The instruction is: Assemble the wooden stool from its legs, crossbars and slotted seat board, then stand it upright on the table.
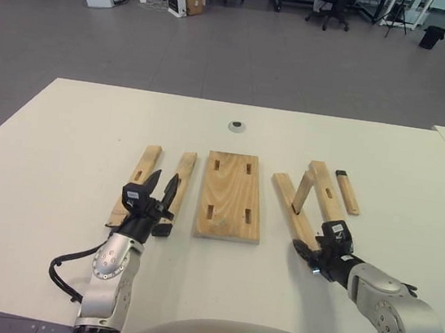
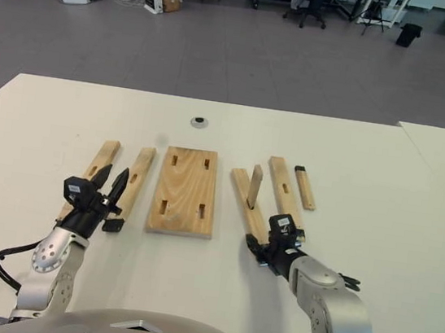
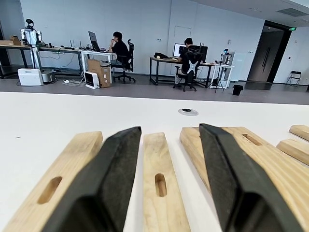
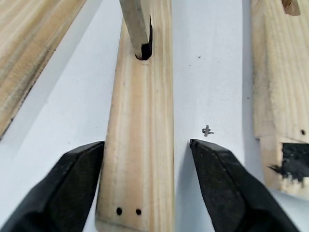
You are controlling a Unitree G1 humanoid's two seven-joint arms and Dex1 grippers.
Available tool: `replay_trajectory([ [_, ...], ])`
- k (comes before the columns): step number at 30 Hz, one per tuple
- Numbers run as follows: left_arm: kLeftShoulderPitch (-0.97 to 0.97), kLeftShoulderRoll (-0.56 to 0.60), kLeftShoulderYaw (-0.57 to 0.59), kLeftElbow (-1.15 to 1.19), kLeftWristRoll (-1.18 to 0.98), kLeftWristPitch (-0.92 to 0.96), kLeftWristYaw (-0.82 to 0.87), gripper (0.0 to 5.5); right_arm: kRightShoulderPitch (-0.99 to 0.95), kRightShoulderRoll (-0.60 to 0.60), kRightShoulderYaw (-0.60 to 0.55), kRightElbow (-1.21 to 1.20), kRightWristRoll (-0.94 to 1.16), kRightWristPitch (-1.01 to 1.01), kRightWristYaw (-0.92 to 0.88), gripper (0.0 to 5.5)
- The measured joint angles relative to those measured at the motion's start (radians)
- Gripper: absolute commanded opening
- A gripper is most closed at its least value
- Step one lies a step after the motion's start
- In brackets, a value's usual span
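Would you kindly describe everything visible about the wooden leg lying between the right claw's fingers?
The leg is a flat slat of pale, grained wood lying on the table, just right of the seat board. A crossbar stands up from a dark slot in it. Two small dark holes mark its near end, which the open right claw straddles.

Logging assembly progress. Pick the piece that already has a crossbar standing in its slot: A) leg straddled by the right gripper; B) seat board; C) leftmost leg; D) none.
A: the crossbar stands in the slot of the leg that the open right gripper straddles.
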Motion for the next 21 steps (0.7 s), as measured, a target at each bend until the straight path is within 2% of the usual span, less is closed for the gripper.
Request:
replay_trajectory([
  [4, -0.018, 0.001, 0.000, 0.007, 0.000, -0.003, -0.003, 2.19, -0.008, -0.061, 0.023, 0.019, -0.004, -0.005, 0.023, 2.06],
  [11, -0.068, 0.040, 0.023, 0.037, -0.025, 0.001, -0.046, 2.19, 0.009, -0.110, 0.046, 0.044, -0.006, -0.069, 0.049, 2.06],
  [14, -0.111, 0.085, 0.026, 0.050, -0.078, 0.030, -0.142, 2.19, 0.000, -0.119, 0.058, 0.073, -0.011, -0.119, 0.056, 2.06],
  [16, -0.128, 0.115, 0.037, 0.049, -0.131, 0.063, -0.197, 2.19, -0.040, -0.120, 0.033, 0.113, 0.001, -0.126, 0.073, 2.06],
  [18, -0.188, 0.166, 0.098, 0.056, -0.238, 0.134, -0.254, 2.19, -0.121, -0.122, -0.045, 0.182, 0.030, -0.118, 0.097, 2.06],
  [21, -0.430, 0.241, 0.147, 0.136, -0.416, 0.309, -0.382, 2.19, -0.338, -0.144, -0.146, 0.266, 0.081, -0.133, 0.133, 2.06],
])
